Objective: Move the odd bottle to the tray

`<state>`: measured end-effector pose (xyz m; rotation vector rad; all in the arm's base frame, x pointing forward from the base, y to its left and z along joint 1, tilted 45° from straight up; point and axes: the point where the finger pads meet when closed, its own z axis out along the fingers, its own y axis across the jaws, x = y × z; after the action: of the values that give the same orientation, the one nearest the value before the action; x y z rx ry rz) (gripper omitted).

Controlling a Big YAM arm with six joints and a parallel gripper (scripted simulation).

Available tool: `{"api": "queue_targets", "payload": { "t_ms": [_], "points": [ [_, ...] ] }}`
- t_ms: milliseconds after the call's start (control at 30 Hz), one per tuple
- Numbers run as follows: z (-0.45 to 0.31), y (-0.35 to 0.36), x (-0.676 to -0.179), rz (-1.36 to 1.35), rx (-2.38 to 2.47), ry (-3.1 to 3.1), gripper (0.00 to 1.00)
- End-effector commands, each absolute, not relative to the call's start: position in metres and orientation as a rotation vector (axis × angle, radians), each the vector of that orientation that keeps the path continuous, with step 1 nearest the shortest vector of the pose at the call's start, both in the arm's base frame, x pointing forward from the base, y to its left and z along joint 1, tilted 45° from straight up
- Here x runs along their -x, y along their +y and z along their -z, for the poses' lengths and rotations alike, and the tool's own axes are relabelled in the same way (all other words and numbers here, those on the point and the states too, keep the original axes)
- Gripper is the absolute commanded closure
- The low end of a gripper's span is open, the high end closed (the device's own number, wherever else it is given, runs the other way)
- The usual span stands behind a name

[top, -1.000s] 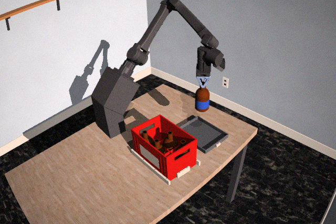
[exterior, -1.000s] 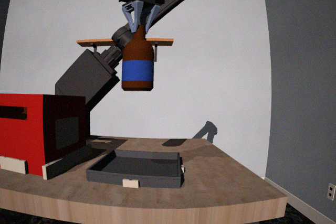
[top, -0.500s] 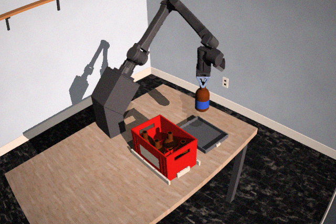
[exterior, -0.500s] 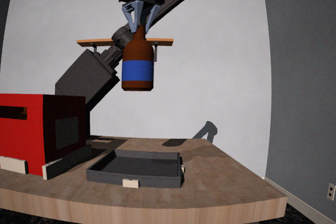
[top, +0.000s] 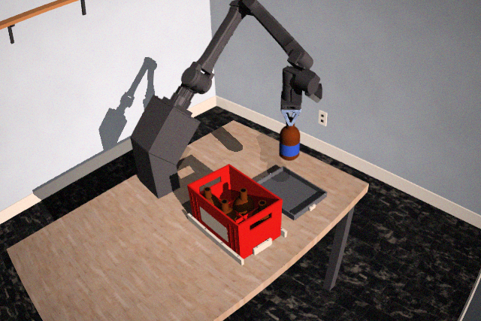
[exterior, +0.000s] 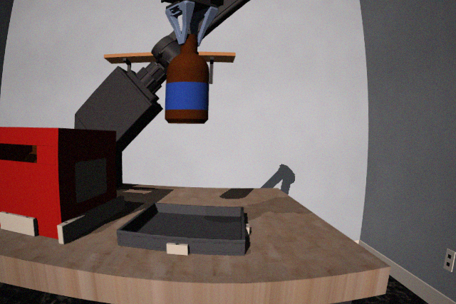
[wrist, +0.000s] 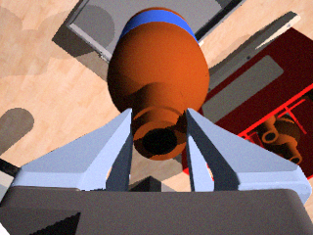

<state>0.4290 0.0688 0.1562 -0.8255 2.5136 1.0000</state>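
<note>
My gripper (top: 291,122) is shut on the neck of a brown bottle with a blue label (top: 289,142). The bottle hangs upright, high above the table, over the grey tray (top: 291,191). In the exterior view the bottle (exterior: 187,85) hangs well above the tray (exterior: 187,228), with the fingers (exterior: 190,40) at its neck. The wrist view shows the bottle's mouth (wrist: 156,140) between the two fingers, with the tray (wrist: 163,0) below. The red crate (top: 231,206) holds several brown bottles (top: 233,202); one of them seems to lean.
The arm's dark base (top: 163,142) stands behind the crate. Pale blocks (top: 262,246) edge the crate's foot, and small ones (exterior: 177,248) edge the tray. The table's right edge (top: 349,204) is close to the tray. A wooden shelf (top: 50,7) hangs on the wall.
</note>
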Motion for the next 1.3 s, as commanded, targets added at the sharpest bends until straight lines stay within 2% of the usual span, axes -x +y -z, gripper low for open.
{"api": "queue_targets", "payload": {
  "t_ms": [0,1267],
  "points": [
    [-0.1885,0.0697,-0.4412,-0.951,0.845,2.467,1.0],
    [-0.1922,0.0746,-0.4392,-0.952,0.841,2.468,1.0]
  ]
}}
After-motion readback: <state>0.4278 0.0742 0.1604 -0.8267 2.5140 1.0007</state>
